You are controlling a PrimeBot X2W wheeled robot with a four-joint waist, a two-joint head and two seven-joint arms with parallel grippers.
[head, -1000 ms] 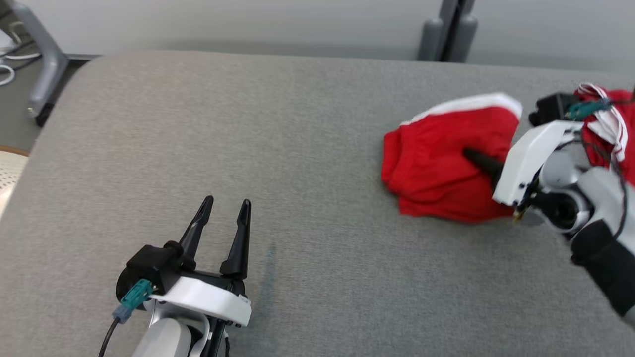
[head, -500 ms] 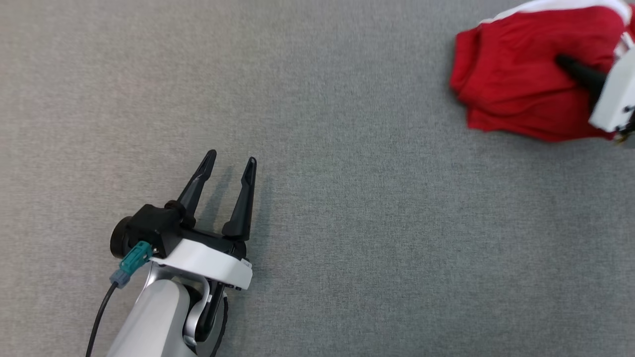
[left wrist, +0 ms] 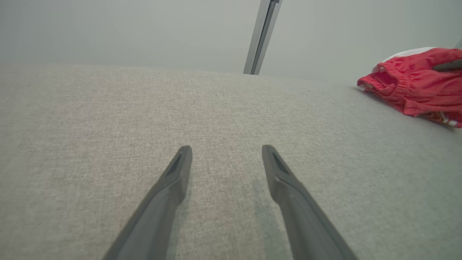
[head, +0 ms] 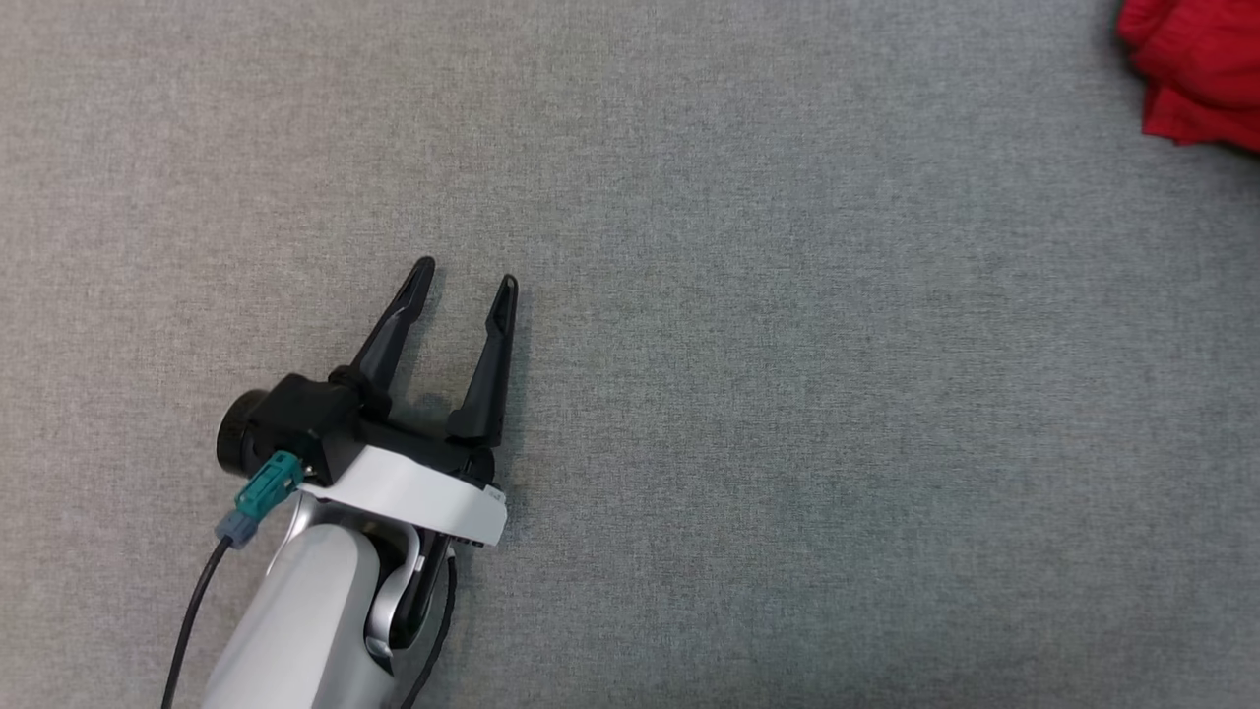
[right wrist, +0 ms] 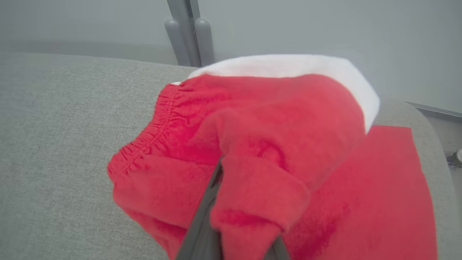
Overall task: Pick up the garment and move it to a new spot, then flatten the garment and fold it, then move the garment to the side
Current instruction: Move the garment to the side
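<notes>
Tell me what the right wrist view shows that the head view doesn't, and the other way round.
Right wrist view: the right gripper with a fold of the red garment bunched between its fingers, the garment's white band, and a grey post behind. Head view: the open left gripper over the grey surface, and its teal connector. Both: the red garment on the grey surface.

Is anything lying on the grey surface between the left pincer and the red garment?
Nothing visible. Bare grey surface runs from the open left pincer to the red garment, which lies at the head view's upper right corner.
</notes>
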